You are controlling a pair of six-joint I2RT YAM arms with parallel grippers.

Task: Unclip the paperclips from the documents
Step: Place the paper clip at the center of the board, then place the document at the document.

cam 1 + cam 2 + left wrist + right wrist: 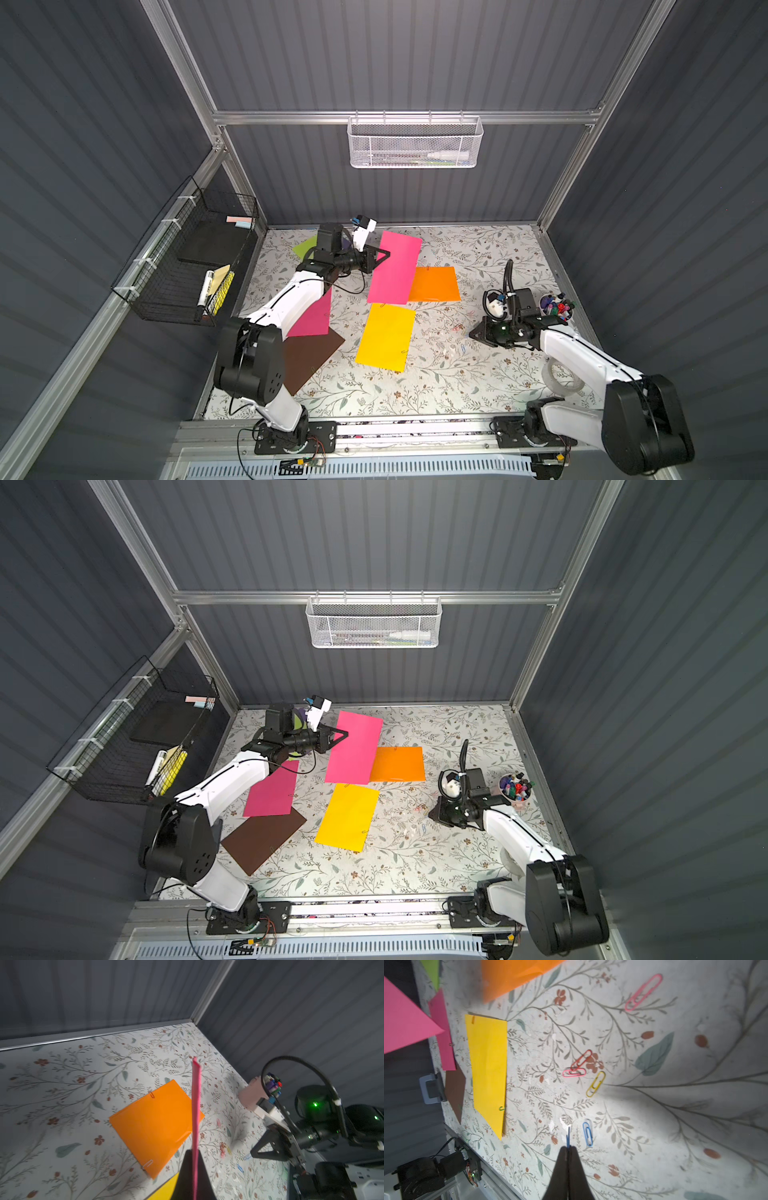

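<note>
My left gripper (194,1152) is shut on the edge of a magenta pink document (196,1105) and holds it up off the table; both top views show it raised (395,268). My right gripper (568,1148) hangs low over the table, shut on a blue paperclip (568,1136) that sticks out past its tips. Several loose paperclips lie beside it: blue (588,1133), yellow (596,1084), red (581,1059), pink (643,992). The orange document (153,1124) carries a white clip (148,1164) and an orange clip (152,1094). A green clip (502,1108) sits on the yellow document (488,1072).
A second magenta sheet (311,316), a brown sheet (311,357) and a lime green sheet (305,247) lie under my left arm. A cup of markers (557,307) stands at the right wall, a tape roll (563,376) nearer the front. A black wire basket (187,266) hangs left.
</note>
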